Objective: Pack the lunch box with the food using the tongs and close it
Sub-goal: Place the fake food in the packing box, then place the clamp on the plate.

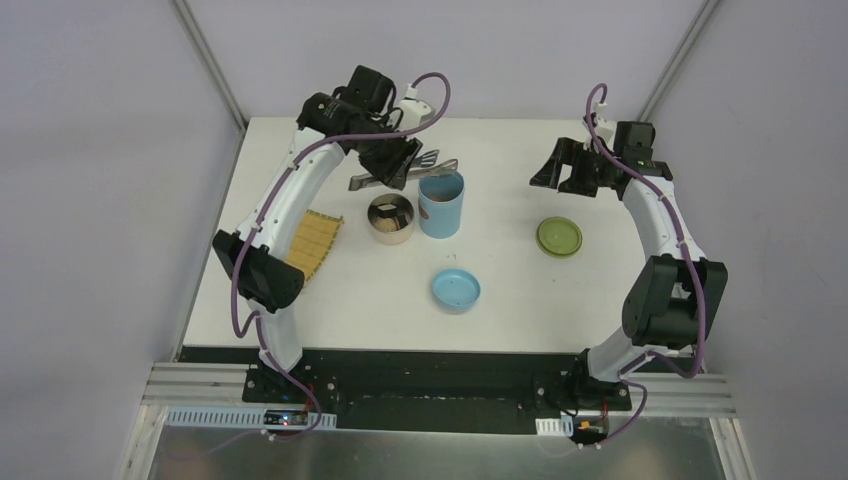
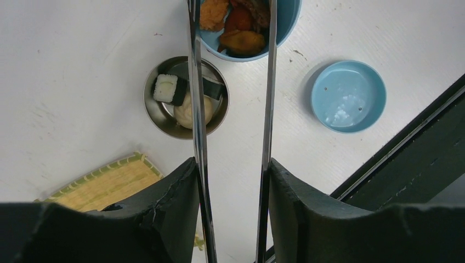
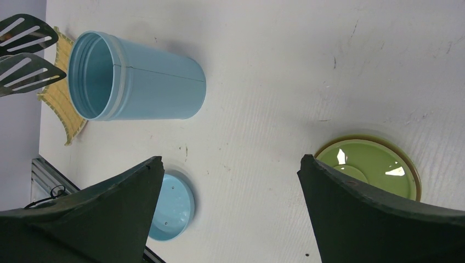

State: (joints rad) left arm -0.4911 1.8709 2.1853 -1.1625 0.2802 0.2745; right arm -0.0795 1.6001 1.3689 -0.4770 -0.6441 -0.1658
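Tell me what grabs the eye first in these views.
The left tool grips long slim silver metal tongs above the tall light-blue cylinder, which holds orange-brown food pieces. Beside it the short shiny steel bowl holds sushi-like pieces; the round blue lid lies nearer, the olive-green disc lid to the right.

Tabletop [image 2: 71, 66] white, faint scuffs. Cylinder [image 3: 148, 90] light blue; blue lid [image 2: 348, 96] a shade deeper. Disc lid [image 3: 373, 167] olive green, brownish rim. Bowl [image 2: 155, 112] shiny steel. Sushi piece [image 2: 170, 89]: white rice, dark wrap, pale green centre. Food pieces [image 2: 241, 39] in the cylinder orange and brown. Bamboo mat [image 2: 109, 183] yellow, ribbed, green edging. Tongs [image 2: 268, 109] silver.
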